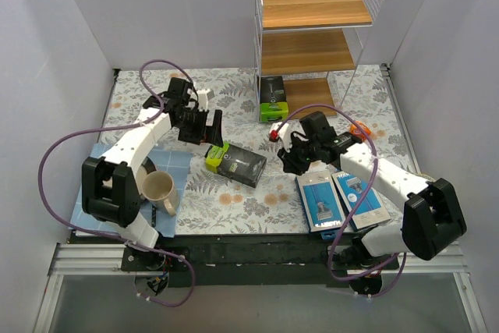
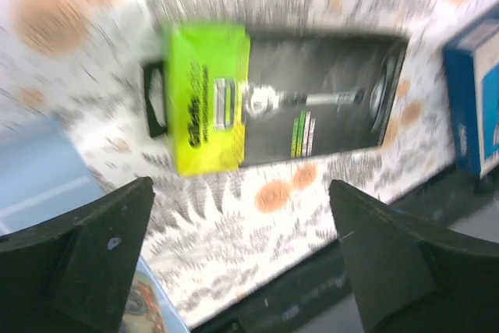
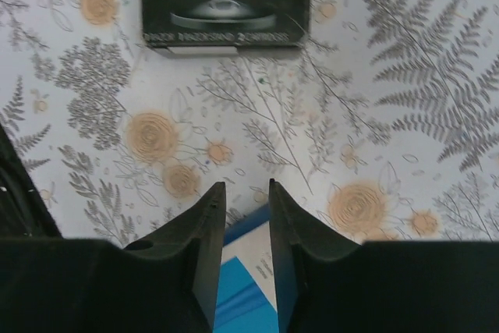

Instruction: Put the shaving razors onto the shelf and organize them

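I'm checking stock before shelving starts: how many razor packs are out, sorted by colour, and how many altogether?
Blue razor packs: 2, one at and one at, lying side by side
Black-and-green razor packs: 2, one lying flat, one on the bottom shelf
Total: 4

Right tool [image 3: 245, 189]: dark fingers at bottom edge, narrow gap between them
Razor pack [image 3: 243, 282]: blue-and-white corner showing through that gap
Black box [image 3: 226, 1]: at top edge, partly cut off
Counter [image 3: 327, 115]: fern and orange-flower print
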{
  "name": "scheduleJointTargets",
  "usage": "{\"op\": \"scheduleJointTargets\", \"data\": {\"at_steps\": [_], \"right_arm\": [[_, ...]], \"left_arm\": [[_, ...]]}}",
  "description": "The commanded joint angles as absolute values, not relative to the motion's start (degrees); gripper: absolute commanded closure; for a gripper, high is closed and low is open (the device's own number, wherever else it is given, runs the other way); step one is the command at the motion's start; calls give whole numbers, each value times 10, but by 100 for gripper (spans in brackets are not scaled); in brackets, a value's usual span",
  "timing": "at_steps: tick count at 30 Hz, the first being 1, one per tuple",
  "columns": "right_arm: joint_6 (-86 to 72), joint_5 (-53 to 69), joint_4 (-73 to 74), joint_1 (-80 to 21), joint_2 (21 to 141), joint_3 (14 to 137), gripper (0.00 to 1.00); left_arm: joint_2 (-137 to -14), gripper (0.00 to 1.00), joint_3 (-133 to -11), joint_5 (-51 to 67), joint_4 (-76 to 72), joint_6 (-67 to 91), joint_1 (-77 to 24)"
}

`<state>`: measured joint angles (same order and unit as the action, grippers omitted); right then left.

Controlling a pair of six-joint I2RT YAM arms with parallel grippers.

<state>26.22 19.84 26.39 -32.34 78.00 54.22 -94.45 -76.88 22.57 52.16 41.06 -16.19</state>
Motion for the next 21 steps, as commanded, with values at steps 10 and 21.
{"op": "scheduleJointTargets", "data": {"at_steps": [10,21], "right_arm": [[169,206,181,-374,901,595,99],[115,185,147,-379,1018,684,99]], "left_arm": [[-1031,100,-835,79,402,529,-147],[-974,100,-662,254,386,515,-160]]}}
